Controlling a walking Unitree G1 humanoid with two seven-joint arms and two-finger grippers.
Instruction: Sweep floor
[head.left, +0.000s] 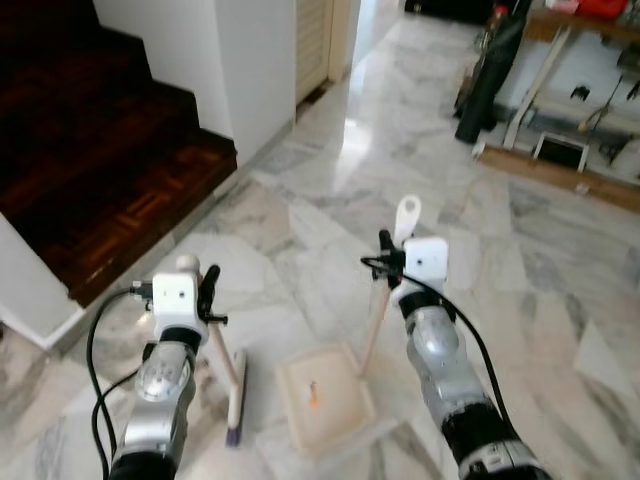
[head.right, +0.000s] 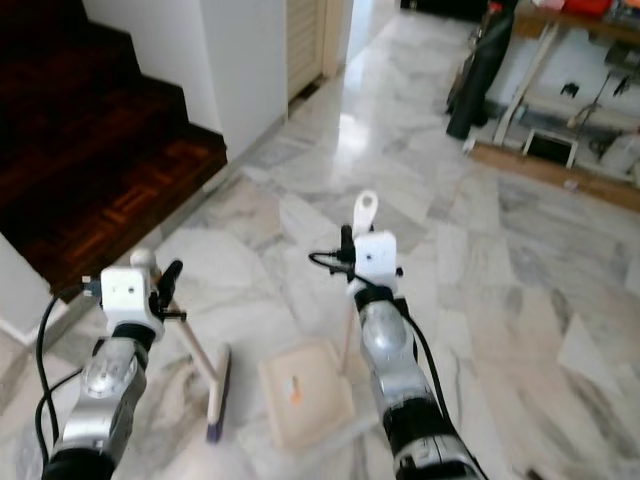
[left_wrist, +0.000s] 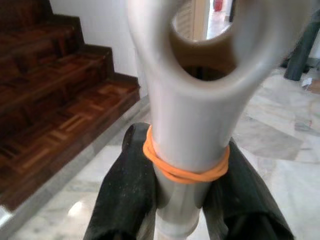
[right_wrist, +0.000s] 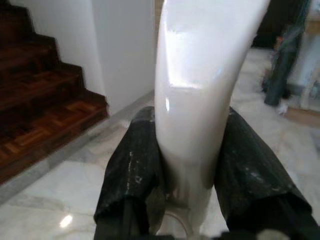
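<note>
My left gripper (head.left: 207, 290) is shut on the pale handle of a small broom (head.left: 229, 375), whose purple bristles rest on the marble floor. In the left wrist view the broom handle (left_wrist: 187, 140) carries an orange rubber band and sits clamped between the black fingers (left_wrist: 125, 200). My right gripper (head.left: 388, 252) is shut on the upright white handle of a cream dustpan (head.left: 322, 395). The pan lies flat on the floor between my arms, with a small orange scrap (head.left: 314, 395) inside it. In the right wrist view the dustpan handle (right_wrist: 195, 100) stands between the two fingers (right_wrist: 132, 180).
Dark wooden stairs (head.left: 90, 170) rise at the left beside a white wall (head.left: 255, 60). A doorway (head.left: 365, 30) opens ahead. A black bag (head.left: 490, 70), a leaning board and a cluttered shelf (head.left: 590, 100) stand at the far right. Marble floor (head.left: 520, 260) stretches ahead.
</note>
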